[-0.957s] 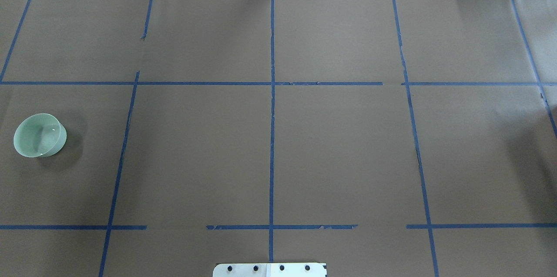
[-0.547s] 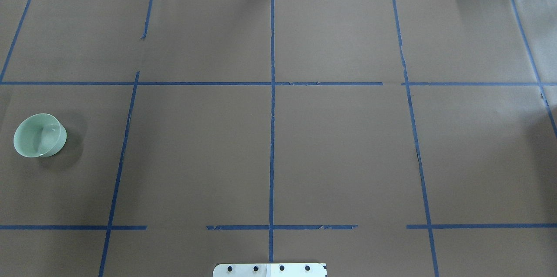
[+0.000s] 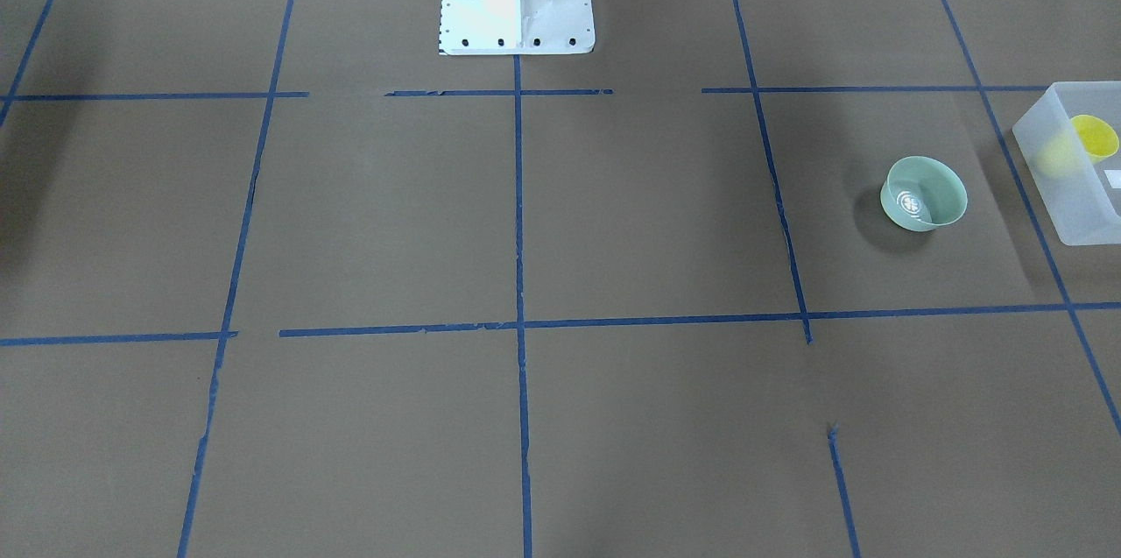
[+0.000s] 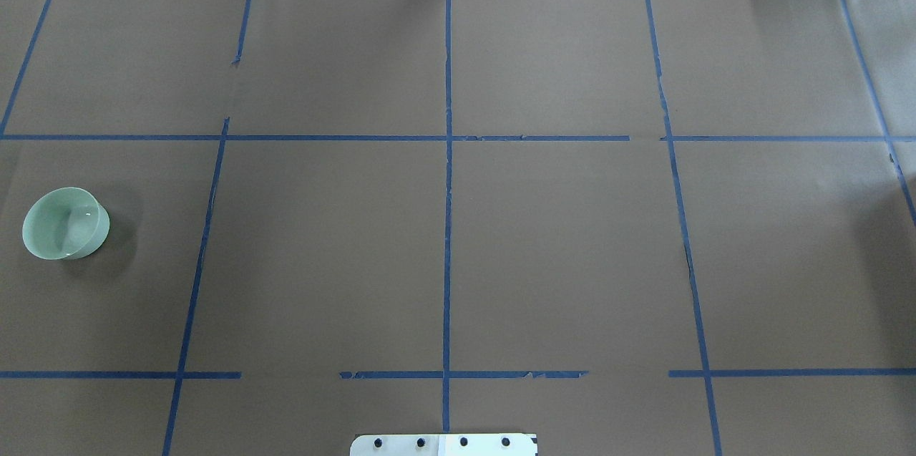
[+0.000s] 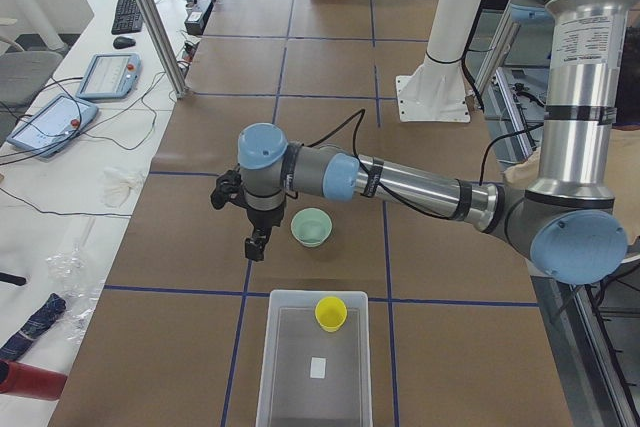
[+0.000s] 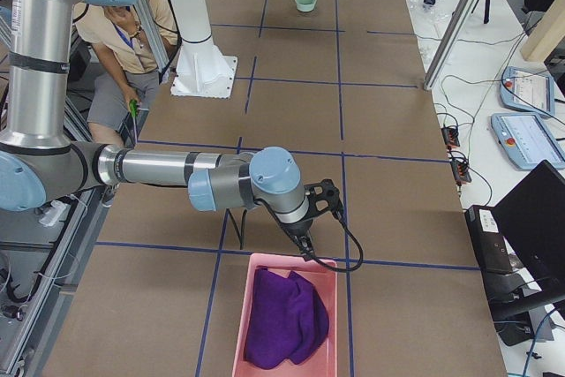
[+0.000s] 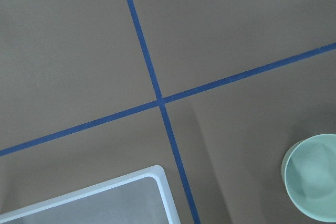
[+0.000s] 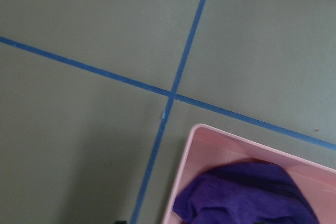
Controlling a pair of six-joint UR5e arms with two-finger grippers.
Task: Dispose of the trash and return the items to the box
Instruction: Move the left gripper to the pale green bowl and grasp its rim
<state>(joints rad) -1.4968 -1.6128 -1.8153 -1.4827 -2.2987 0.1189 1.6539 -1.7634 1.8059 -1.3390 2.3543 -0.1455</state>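
Nothing has shifted on the overhead view against the two earlier frames: the mint-green bowl (image 4: 66, 222) sits on the same spot, upright, mouth up, alone in its taped square.

Current position of the task's things, taken from the left pincer (image 5: 257, 244):
- Bowl: just beside the pincer, on the side toward the robot's base, not touching it. In the left wrist view it shows only at the lower right edge, so the pincer is not yet over it.
- Box (image 5: 275, 367): near the pincer, on the side toward the end of the surface (image 4: 558, 263); only one corner reaches the wrist view.
- Yellow cup (image 5: 331, 313): already inside the box, at the end wall nearest the pincer.

Pincer state: the left one shows only in a side view, so I cannot tell its opening. Open, though I cannot tell whether it is still moving, is the right pincer (image 6: 307, 249), which hangs near the rim of a pink bin (image 6: 256, 271) holding a purple cloth (image 6: 282, 320), at the far end.

Judgement: the bowl is the remaining item. It is round, so no long axis limits the approach. The left arm is by far the nearer; a short sideways shift toward the base should centre the pincer on the rim.
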